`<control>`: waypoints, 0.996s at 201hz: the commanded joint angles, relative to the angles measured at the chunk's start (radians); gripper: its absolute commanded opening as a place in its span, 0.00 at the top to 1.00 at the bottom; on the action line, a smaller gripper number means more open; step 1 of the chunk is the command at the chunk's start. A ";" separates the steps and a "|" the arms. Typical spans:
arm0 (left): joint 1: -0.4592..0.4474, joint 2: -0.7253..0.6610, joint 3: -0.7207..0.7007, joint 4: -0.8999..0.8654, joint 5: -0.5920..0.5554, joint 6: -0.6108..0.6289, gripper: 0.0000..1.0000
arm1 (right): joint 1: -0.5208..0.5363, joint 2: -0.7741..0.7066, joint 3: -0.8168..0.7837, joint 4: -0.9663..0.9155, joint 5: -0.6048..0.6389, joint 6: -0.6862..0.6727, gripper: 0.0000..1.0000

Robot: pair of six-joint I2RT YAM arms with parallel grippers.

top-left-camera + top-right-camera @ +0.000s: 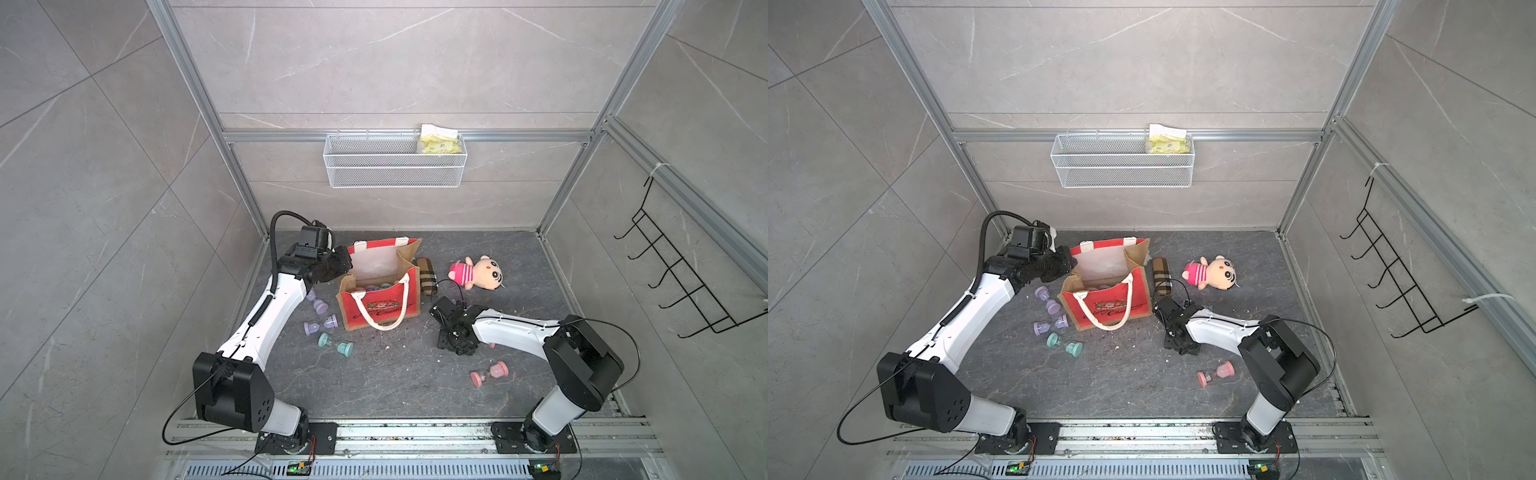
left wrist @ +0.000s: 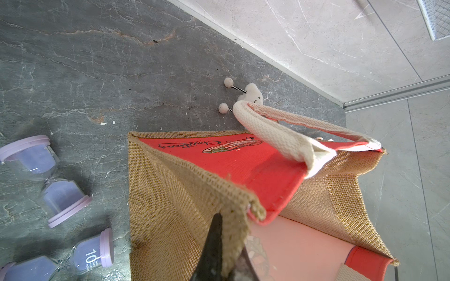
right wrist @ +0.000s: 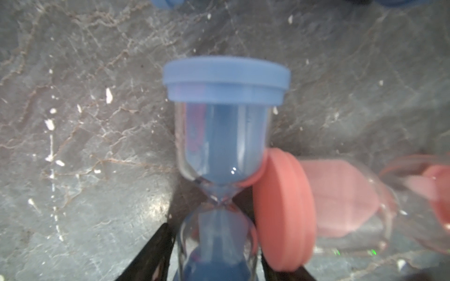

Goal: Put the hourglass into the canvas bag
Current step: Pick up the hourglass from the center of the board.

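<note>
Red in front and tan at the sides: the canvas bag (image 1: 378,307), upright and open near the middle of the desk (image 1: 395,382). Pinched at the rim of one tan side by the left jaws, shut tight on the cloth. Looks like a way to keep the mouth wide.

Inside already, down at the bottom: a few small hourglasses (image 1: 380,286), only their coloured caps showing. So partly done, by the look of it.

Over on the other side of the bag, low on the desk: the right jaws, with one black finger (image 3: 155,253) on each side of a blue hourglass (image 3: 225,126). Lying flat, not lifted. Touched at its glass by a pink cap (image 3: 282,211). Hidden under the jaws in both top views. Very close on both sides, but not squeezed yet, only about to be.

Out on the desk too: two purple hourglasses (image 1: 319,306) and a teal hourglass (image 1: 336,344) just beside the bag, plus a pink hourglass (image 1: 489,374) well apart from it, near the right arm (image 1: 515,328).

Left to do, most likely: squeeze the blue one, lift it, carry it above the open mouth, let go. Then maybe the same for the others. No part in this for the plush doll (image 1: 478,272) or the brown plaid roll (image 1: 427,275).
</note>
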 commanded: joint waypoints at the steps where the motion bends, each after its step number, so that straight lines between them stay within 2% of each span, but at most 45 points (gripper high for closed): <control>1: -0.006 -0.032 0.035 -0.034 0.015 0.016 1.00 | -0.003 0.007 -0.029 -0.016 -0.024 -0.016 0.43; 44: -0.006 -0.030 0.035 -0.031 0.012 0.015 1.00 | -0.001 0.013 -0.032 -0.028 -0.035 -0.034 0.47; 97: -0.005 -0.030 0.048 -0.034 0.013 0.015 1.00 | 0.002 0.016 -0.022 -0.017 -0.066 -0.046 0.57; 152: -0.006 -0.030 0.044 -0.033 0.017 0.014 1.00 | 0.001 -0.056 -0.012 -0.009 -0.078 -0.064 0.69; 200: -0.007 -0.033 0.044 -0.027 0.017 0.014 1.00 | 0.001 -0.089 0.005 -0.030 -0.071 -0.090 0.75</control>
